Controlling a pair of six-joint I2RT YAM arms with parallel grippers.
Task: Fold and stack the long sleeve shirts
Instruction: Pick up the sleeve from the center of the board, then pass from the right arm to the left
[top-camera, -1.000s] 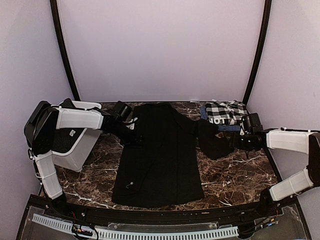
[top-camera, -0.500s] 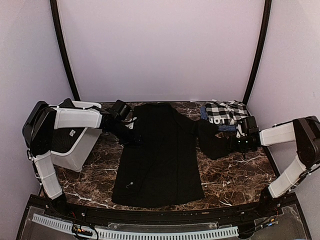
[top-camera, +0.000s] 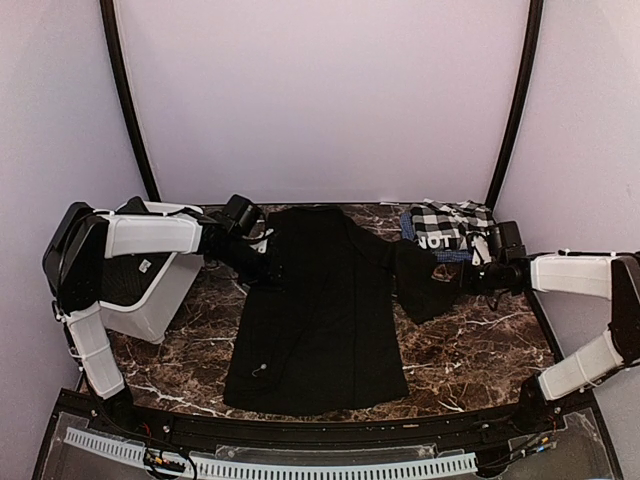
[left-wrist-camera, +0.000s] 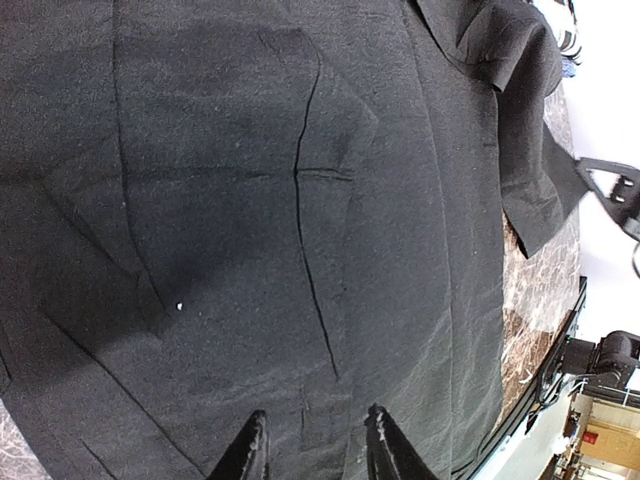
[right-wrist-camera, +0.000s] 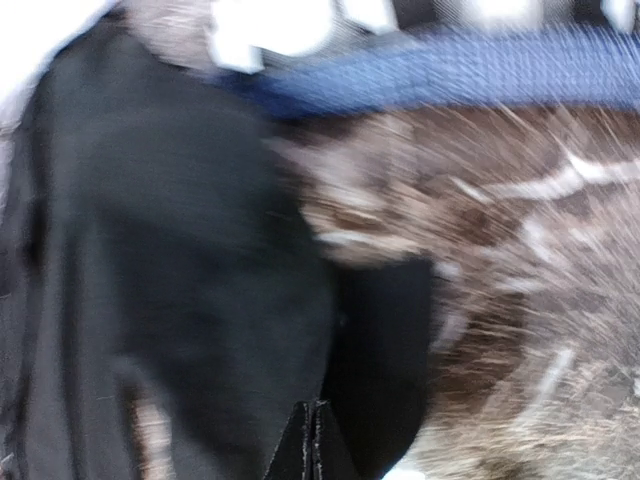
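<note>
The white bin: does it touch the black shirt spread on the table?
Apart. The top view shows a strip of bare marble table between the white bin and the black shirt.

**Marble table carrying two shirts and a bin**

The table (top-camera: 470, 350) has a dark brown marble top with white veins. A black shirt (top-camera: 320, 310) lies spread flat on it between the left gripper (top-camera: 258, 264) and the right gripper (top-camera: 470, 281). One sleeve reaches out to the right gripper, and the opposite edge lies under the left one. A checked shirt (top-camera: 445, 225) lies folded just beyond the right gripper, by the far edge. A white bin (top-camera: 150, 300) stands on the outer side of the left gripper.
</note>
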